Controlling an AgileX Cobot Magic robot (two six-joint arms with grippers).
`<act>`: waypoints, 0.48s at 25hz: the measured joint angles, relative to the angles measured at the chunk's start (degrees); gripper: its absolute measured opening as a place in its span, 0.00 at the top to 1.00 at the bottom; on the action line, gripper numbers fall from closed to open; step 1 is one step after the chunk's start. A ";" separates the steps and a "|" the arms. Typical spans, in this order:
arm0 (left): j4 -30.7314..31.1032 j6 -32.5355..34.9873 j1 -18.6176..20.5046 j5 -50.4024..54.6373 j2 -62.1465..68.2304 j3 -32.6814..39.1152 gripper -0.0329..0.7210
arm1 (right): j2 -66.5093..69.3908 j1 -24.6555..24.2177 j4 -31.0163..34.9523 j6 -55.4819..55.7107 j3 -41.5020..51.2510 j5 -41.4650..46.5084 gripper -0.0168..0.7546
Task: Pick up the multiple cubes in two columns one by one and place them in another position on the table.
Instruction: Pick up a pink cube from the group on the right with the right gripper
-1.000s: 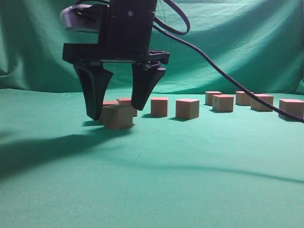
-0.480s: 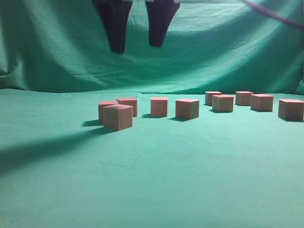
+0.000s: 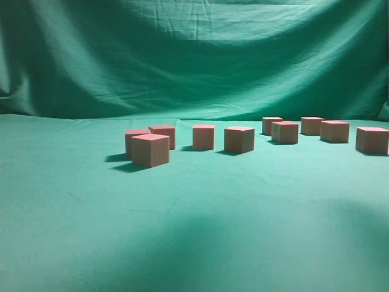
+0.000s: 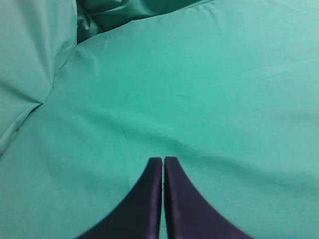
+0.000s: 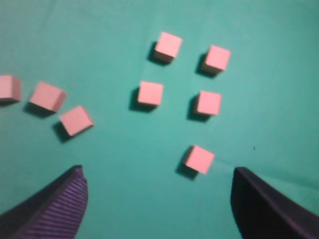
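Observation:
Several small reddish-pink cubes stand on the teal table (image 3: 194, 213). A left group includes the nearest cube (image 3: 150, 149) and a cube further right (image 3: 239, 139). A right group includes a cube at the far right (image 3: 372, 140). No gripper shows in the exterior view. In the right wrist view my right gripper (image 5: 157, 199) is open and empty, high above the cubes; the closest cube (image 5: 200, 159) lies between its fingers, with two columns (image 5: 150, 93) beyond and loose cubes (image 5: 76, 120) at the left. My left gripper (image 4: 163, 160) is shut and empty over bare cloth.
A draped green cloth backdrop (image 3: 194, 55) hangs behind the table. Its folds show at the upper left of the left wrist view (image 4: 30, 59). A broad soft shadow lies on the front of the table (image 3: 243, 243).
The gripper that stood open around the nearest cube has risen and moved right, out of the exterior view. The cube stays on the table where it was. The shadow has moved to the front.

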 joint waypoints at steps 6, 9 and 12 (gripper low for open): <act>0.00 0.00 0.00 0.00 0.00 0.00 0.96 | -1.17 -10.62 3.35 1.49 14.74 -4.03 0.23; 0.00 0.00 0.00 0.00 0.00 0.00 0.96 | -0.95 -12.89 6.07 2.46 22.11 -13.58 0.23; 0.00 0.00 0.00 0.00 0.00 0.00 0.96 | 0.77 -13.21 6.68 3.20 27.42 -22.89 0.23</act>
